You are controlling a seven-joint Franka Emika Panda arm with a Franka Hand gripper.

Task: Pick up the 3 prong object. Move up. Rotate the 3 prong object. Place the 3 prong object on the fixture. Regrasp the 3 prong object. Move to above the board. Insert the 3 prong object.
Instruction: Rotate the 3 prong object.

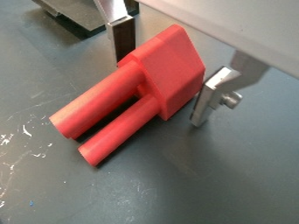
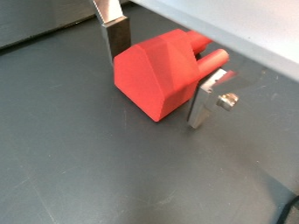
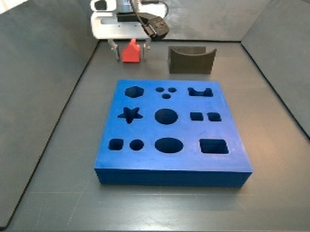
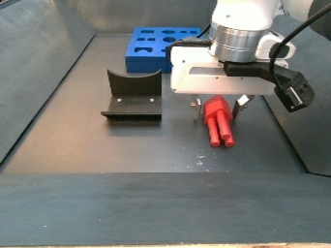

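Wrist views: gripper (image 1: 166,64) straddles the red piece (image 1: 131,92); fingers (image 1: 121,37) spread, just beside its block end on either side; piece lies flat on the floor, prongs pointing away; same in (image 2: 163,74).
Side views: gripper (image 3: 130,41) low over piece (image 3: 129,52), beside fixture (image 3: 190,60); board (image 3: 173,131) well apart; piece (image 4: 222,123) on floor, right of fixture (image 4: 134,97).

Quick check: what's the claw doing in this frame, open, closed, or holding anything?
Claw: open, low over the floor, one finger each side of the red pronged piece, which lies flat, just released.
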